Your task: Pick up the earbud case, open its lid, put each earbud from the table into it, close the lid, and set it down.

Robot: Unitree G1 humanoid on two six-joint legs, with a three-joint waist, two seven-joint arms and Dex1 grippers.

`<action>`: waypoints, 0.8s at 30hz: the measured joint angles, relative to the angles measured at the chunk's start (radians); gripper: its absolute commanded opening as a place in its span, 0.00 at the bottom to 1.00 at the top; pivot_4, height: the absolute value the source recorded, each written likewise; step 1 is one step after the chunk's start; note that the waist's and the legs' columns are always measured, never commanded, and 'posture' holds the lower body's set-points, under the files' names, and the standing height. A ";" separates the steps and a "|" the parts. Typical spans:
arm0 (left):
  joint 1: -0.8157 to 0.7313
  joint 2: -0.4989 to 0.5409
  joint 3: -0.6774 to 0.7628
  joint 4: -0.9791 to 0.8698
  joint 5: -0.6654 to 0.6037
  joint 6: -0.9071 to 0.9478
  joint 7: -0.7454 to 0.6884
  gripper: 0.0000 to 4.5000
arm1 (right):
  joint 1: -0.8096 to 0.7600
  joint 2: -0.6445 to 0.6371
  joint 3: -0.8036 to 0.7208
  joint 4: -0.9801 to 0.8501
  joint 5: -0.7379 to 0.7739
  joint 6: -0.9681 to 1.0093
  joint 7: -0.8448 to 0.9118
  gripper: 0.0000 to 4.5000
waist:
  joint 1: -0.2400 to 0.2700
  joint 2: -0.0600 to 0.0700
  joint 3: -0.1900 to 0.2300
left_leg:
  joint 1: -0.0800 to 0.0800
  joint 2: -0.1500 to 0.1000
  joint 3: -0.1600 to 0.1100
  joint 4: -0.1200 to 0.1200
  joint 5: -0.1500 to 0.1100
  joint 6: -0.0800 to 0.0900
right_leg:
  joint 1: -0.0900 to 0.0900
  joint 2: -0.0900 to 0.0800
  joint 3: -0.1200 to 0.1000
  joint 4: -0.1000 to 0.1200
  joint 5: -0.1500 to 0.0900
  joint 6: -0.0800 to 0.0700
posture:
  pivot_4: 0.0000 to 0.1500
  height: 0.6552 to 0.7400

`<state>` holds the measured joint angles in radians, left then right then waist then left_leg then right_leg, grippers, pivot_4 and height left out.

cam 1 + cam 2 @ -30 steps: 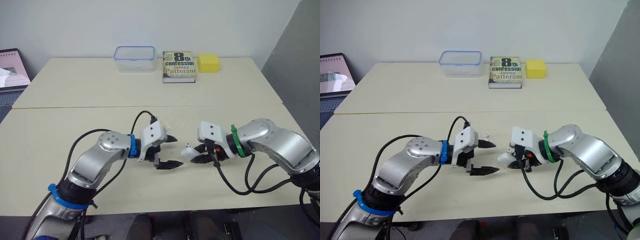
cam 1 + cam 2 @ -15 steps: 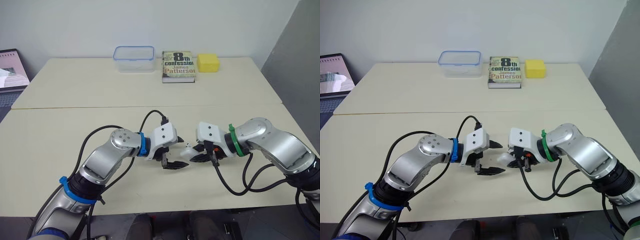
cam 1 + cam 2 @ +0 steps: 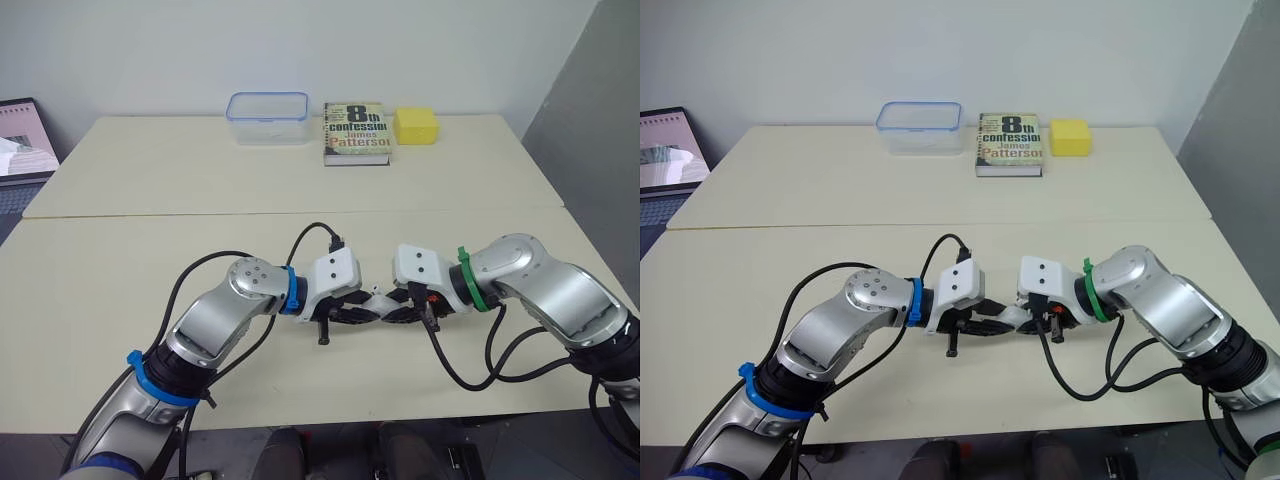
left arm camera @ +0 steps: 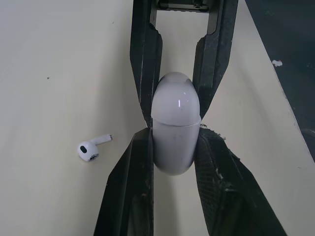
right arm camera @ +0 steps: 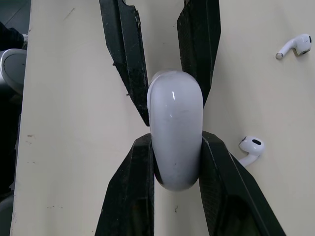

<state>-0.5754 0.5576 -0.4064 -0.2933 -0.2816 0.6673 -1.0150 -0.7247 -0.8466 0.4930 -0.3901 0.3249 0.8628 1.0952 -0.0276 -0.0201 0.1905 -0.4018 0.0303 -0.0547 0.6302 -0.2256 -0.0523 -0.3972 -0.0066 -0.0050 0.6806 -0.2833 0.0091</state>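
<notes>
Sitting between the two grippers, one white earbud case (image 4: 175,132) hangs just above the near table (image 3: 100,300), around the middle of its front half. Its lid is shut, and a thin seam runs across the shell (plainest in the left wrist view). The left gripper (image 3: 358,310) has its two black fingers pressed against one end of the case, one on each side. The right gripper (image 3: 392,308) has its two fingers squeezed onto the other end in the same way. That makes four fingers on the one case, with the two grippers pointing at each other tip to tip.

Two earbuds lie loose on the table top, both white and both on their sides. The nearer earbud (image 5: 251,147) rests just beside a finger of the right gripper without touching it. The farther earbud (image 5: 297,45) lies well apart from the first.

Along the back of the far table (image 3: 470,180) stand three things in a row: one clear plastic box (image 3: 268,117) with a blue rim, one book (image 3: 357,132) lying flat just beside it, and one yellow block (image 3: 417,126) near the book's other side. One laptop (image 3: 22,140) sits open at the left edge.
</notes>
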 measured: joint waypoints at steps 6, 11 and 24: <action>0.016 0.000 -0.001 -0.003 0.014 -0.003 0.001 0.17 | 0.001 0.003 -0.003 -0.002 -0.009 -0.036 0.031 0.48 | 0.000 0.000 0.000 | 0.000 0.000 0.000 0.000 0.000 0.000 | 0.000 0.000 0.000 0.000 0.000 0.000 | 1.00 0.88; 0.045 0.001 0.013 0.021 0.010 -0.004 0.004 0.17 | -0.011 -0.047 -0.028 0.003 -0.032 -0.087 0.073 0.88 | 0.000 0.000 0.000 | 0.000 0.000 0.000 0.000 0.000 0.000 | 0.000 0.000 0.000 0.000 0.000 0.000 | 1.00 0.88; 0.307 -0.147 0.296 0.059 -0.238 -0.114 0.005 0.17 | 0.117 -0.016 -0.291 -0.060 0.028 -0.319 0.048 0.88 | 0.002 0.000 0.000 | 0.003 0.000 -0.001 0.002 0.000 0.000 | 0.004 -0.001 -0.001 0.001 0.001 -0.001 | 1.00 0.88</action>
<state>-0.2685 0.4111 -0.1104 -0.2342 -0.5200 0.5530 -1.0103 -0.6074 -0.8624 0.2020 -0.4496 0.3531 0.5436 1.1435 -0.0255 -0.0200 0.1905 -0.3991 0.0304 -0.0553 0.6319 -0.2254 -0.0526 -0.3936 -0.0075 -0.0056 0.6817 -0.2827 0.0086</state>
